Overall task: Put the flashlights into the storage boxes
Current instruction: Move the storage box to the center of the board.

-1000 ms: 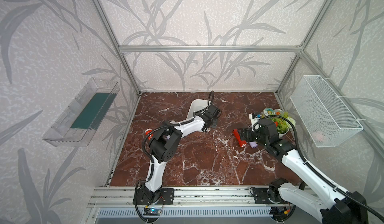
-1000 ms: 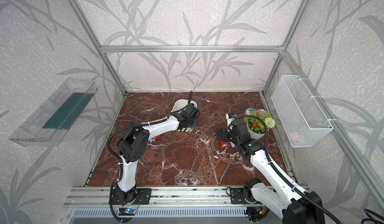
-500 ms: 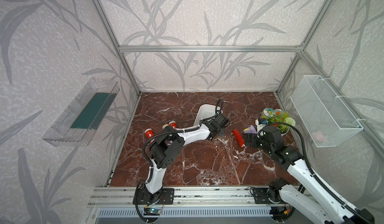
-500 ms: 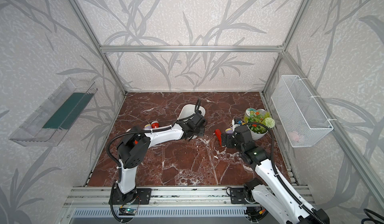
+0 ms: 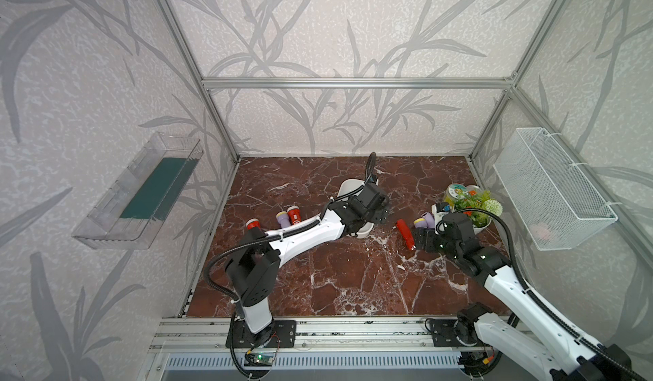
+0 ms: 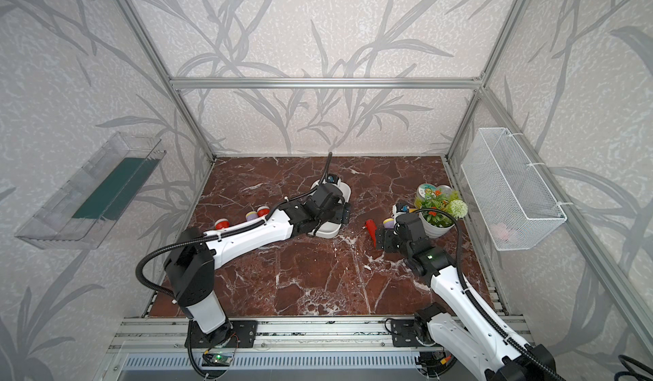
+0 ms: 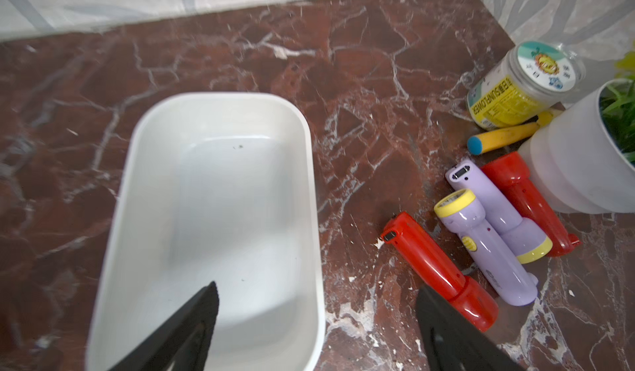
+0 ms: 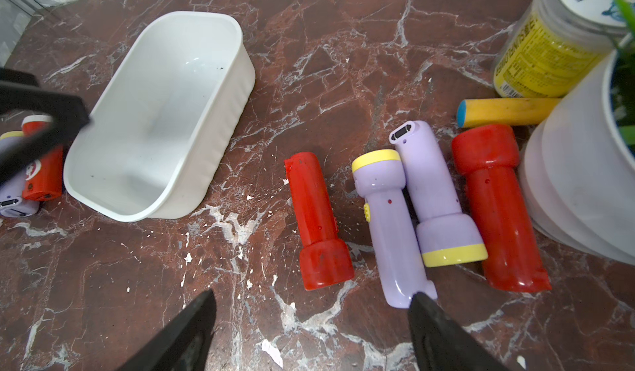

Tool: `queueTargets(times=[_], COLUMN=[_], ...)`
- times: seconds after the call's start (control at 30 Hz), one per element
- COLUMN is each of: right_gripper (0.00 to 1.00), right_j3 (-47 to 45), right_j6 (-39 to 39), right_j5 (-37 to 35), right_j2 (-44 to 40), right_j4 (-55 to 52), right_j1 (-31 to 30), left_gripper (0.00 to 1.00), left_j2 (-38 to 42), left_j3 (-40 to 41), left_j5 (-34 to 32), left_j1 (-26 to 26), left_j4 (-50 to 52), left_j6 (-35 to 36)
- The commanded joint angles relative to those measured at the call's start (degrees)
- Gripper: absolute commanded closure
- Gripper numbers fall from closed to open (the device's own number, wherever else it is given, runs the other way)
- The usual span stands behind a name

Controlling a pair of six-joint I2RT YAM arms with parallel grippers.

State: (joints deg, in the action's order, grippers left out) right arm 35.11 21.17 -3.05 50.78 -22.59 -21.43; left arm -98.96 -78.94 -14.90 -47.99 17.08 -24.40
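- The left tool (image 7: 316, 286) is hanging wide open over one end of the white tub (image 7: 220, 95), gripping nothing.
- The right tool (image 8: 311, 293) is hovering wide open over the tabletop (image 8: 137, 300), likewise holding nothing, near a row of four flashlights (image 8: 388, 228).
- That row, two red outside two lavender, is lying on the tabletop between the tub and a white pot (image 8: 577, 187).
- A lavender flashlight (image 5: 281, 217) and two red flashlights (image 5: 293, 215) are lying on the tub's other side, partly hidden beneath the left arm.
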Motion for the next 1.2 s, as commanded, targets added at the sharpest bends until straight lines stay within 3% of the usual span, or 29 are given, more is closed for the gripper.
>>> queueTargets(times=[0.0,0.07,0.3,0.57,0.83,1.0,1.1,1.17], right_gripper=[0.12,0.12,0.12,0.12,0.13,0.13,0.13,0.13], right_j3=[0.9,1.1,2.1,3.3,5.6,6.9,7.5,7.9], right_j6=[-0.2,0.0,-0.3,-0.8,-1.0,-0.9,-1.3,-1.5], right_j5=[-0.6,0.0,0.5,1.2,2.2,2.9,3.0,3.0], right_j2=[1.1,2.0,5.4,11.4,17.0,19.4,20.7,21.5], right_j4=[0.7,1.4,3.2,5.8,6.7,7.1,7.4,7.5], right_j1=[-0.1,0.0,-0.1,-0.1,-0.1,0.0,-0.1,-0.1], left_gripper=[0.07,0.01,0.02,0.14,0.16,0.26,0.38,0.54], left_j2=[1.3,1.3,-1.4,-6.3,-10.2,-12.1,-13.4,-13.5], left_j3=[1.8,2.8,5.6,3.7,1.8,-0.1,-1.9,-1.6], left_j5=[-3.0,0.7,6.0,5.6,7.0,7.5,7.8,8.1], left_j1=[5.5,9.7,18.1,19.2,19.7,19.8,19.9,19.8], left_j4=[3.9,3.6,0.1,0.3,0.7,1.5,4.5,4.8], left_j6=[3.9,3.9,4.9,5.6,6.1,5.9,5.8,5.3])
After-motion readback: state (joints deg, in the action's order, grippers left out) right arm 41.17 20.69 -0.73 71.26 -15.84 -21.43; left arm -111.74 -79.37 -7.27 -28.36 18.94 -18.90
